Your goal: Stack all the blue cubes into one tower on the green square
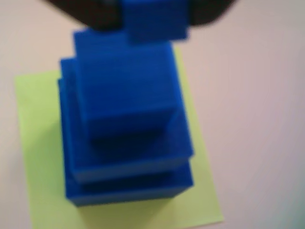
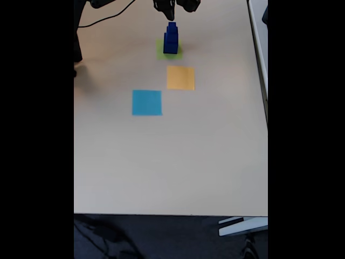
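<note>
In the fixed view, nearest the camera lay the dark floor beneath the table's front edge, then a long bare stretch of the pale table (image 2: 172, 162). Taking the green square as the landmark: the light blue paper square (image 2: 146, 102) lay well on the near side of it and to its left, and the orange-yellow paper square (image 2: 180, 77) lay just on the near side of it, slightly to its right. The green square (image 2: 168, 52) itself sat near the table's far edge, partly hidden by the tower of blue cubes (image 2: 171, 39) standing on it. Beyond the green square, at the top of the picture, hung the gripper (image 2: 173, 9), dark and directly above the tower.

In the wrist view the green square (image 1: 200, 191) showed as a lime border on the left, right and near sides of the large cube (image 1: 128, 186), which rested flat on it. A slightly smaller cube sat on the large cube, and the medium cube sat on that one, within its edges. The small cube (image 1: 153, 19) was at the very top of the picture, over the medium cube's far edge, with dark fingers (image 1: 95, 14) on either side of it. The picture was too blurred to tell whether the fingers pressed on the small cube or stood slightly off it, or whether the small cube rested on the medium cube.
</note>
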{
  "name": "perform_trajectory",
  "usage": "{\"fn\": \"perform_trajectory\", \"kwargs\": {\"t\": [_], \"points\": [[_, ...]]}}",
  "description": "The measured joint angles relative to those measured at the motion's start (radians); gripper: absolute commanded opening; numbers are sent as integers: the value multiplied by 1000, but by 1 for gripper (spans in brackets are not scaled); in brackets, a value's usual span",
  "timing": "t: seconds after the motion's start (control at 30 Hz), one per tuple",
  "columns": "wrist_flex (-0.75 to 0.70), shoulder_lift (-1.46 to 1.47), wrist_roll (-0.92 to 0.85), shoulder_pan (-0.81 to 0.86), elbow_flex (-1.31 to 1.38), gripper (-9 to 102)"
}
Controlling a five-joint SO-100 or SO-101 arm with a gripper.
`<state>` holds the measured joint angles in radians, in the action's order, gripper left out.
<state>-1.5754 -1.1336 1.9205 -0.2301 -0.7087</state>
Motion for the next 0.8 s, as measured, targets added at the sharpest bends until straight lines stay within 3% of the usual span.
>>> {"fn": "perform_trajectory", "kwargs": {"t": [0.8], "points": [[29, 0, -38, 23, 0, 0]]}}
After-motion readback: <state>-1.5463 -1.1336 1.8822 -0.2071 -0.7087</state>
